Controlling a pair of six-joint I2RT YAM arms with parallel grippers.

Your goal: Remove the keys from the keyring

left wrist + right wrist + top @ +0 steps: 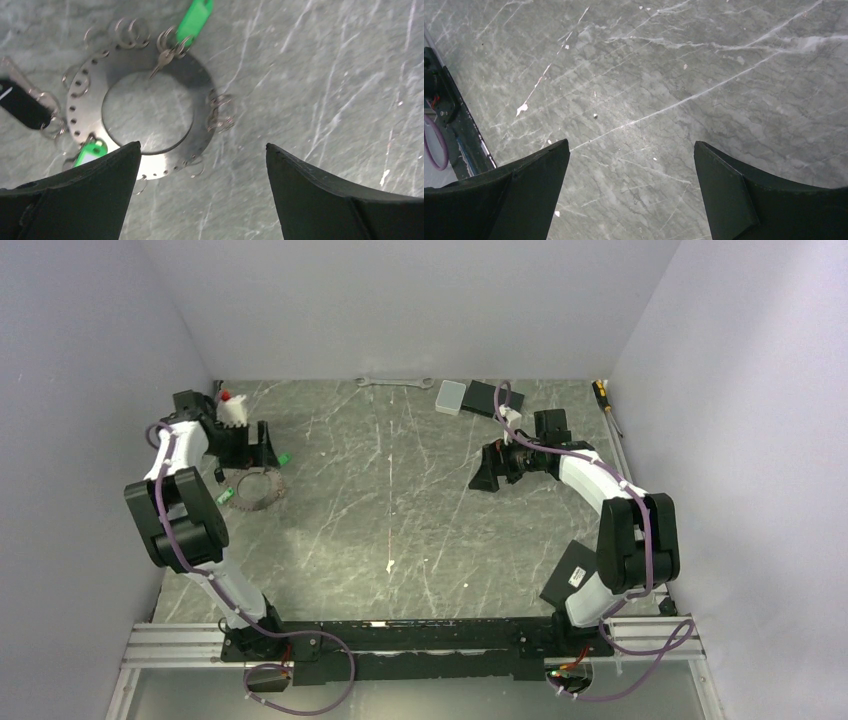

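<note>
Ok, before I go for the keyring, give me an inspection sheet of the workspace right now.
Surface: marbled grey table, scratched, white specks.
Job's things: keyring, a flat perforated metal ring, lies flat; green tag with small key, second green tag and black tag hang from its split rings.
Clutter: wrench, grey box, black box, screwdriver along far edge; black pad by right arm.
Grippers: left gripper open, empty, above keyring; right gripper open, empty, over table.
Cables: purple cables along both arms, looping at bases.
Surroundings: plain walls on three sides.
</note>
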